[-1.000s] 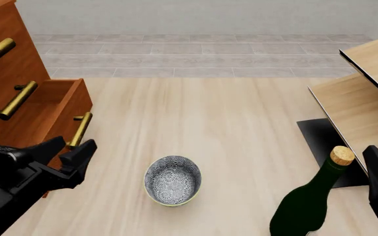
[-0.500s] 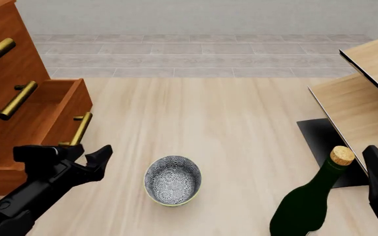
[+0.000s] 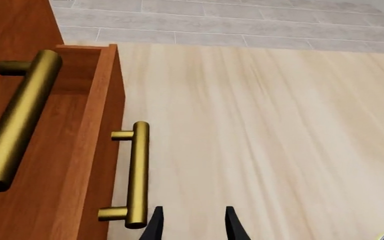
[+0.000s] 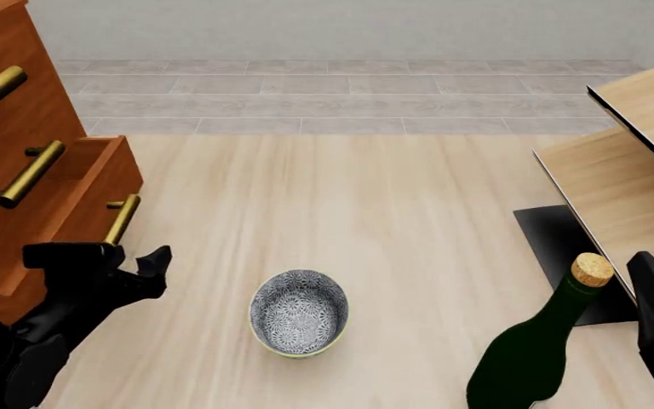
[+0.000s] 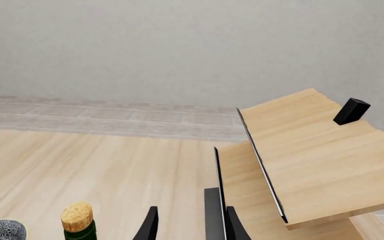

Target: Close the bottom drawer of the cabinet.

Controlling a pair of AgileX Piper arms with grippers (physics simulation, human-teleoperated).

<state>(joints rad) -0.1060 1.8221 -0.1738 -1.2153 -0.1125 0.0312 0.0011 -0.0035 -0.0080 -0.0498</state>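
The reddish-brown cabinet (image 4: pixel 9 102) stands at the far left. Its bottom drawer (image 4: pixel 88 192) sticks out a little from the cabinet front, and its brass bar handle (image 4: pixel 123 219) faces the table. My left gripper (image 4: pixel 113 258) is open just in front of the near end of that handle, with nothing between its fingers. In the left wrist view the left gripper (image 3: pixel 192 227) sits close beside the handle (image 3: pixel 137 175) on the drawer front (image 3: pixel 92 150); I cannot tell whether they touch. My right gripper (image 5: pixel 188 227) is open and empty, low at the right edge.
A patterned bowl (image 4: pixel 299 312) sits on the table near the middle front. A dark green bottle (image 4: pixel 531 358) with a cork stands at the front right. Pale wood furniture (image 4: pixel 628 179) with black edging fills the right side.
The bottom drawer has slid further into the cabinet. My left gripper has moved left towards the drawer front. The right arm has not moved.
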